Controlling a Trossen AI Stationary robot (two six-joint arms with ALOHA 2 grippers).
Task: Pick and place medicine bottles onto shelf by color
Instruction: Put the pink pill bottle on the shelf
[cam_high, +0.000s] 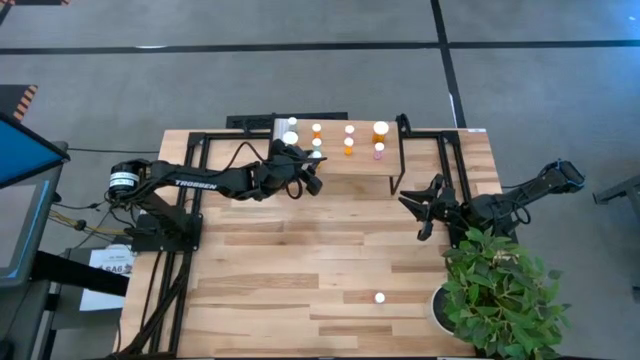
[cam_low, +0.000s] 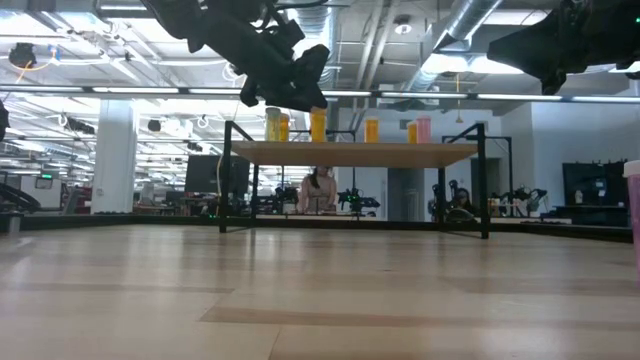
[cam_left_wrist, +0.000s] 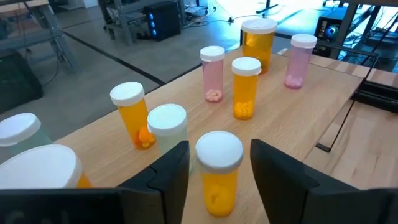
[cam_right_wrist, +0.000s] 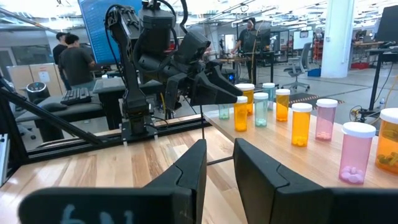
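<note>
Wooden planks make up the desk (cam_high: 300, 260), and the shelf (cam_high: 340, 165) stands at its upper centre in the high view, already carrying about 9 medicine bottles. The left gripper (cam_left_wrist: 214, 171) hovers at the shelf's left end, its jaws parted on either side of an orange bottle (cam_left_wrist: 219, 173) standing upright on the board; no pad appears to press it, so this looks like a release. Around it stand more orange bottles, 2 pink ones (cam_left_wrist: 212, 73) and at least 1 green one (cam_left_wrist: 166, 127). The right gripper (cam_right_wrist: 219, 165) waits off the shelf's right end, jaws only slightly apart and holding nothing. 1 white-capped bottle (cam_high: 380, 297) stands alone on the desk at lower centre-right, near the potted plant (cam_high: 500, 290). Most of the job looks done; that stray bottle, the pink one at the low view's right edge, remains.
</note>
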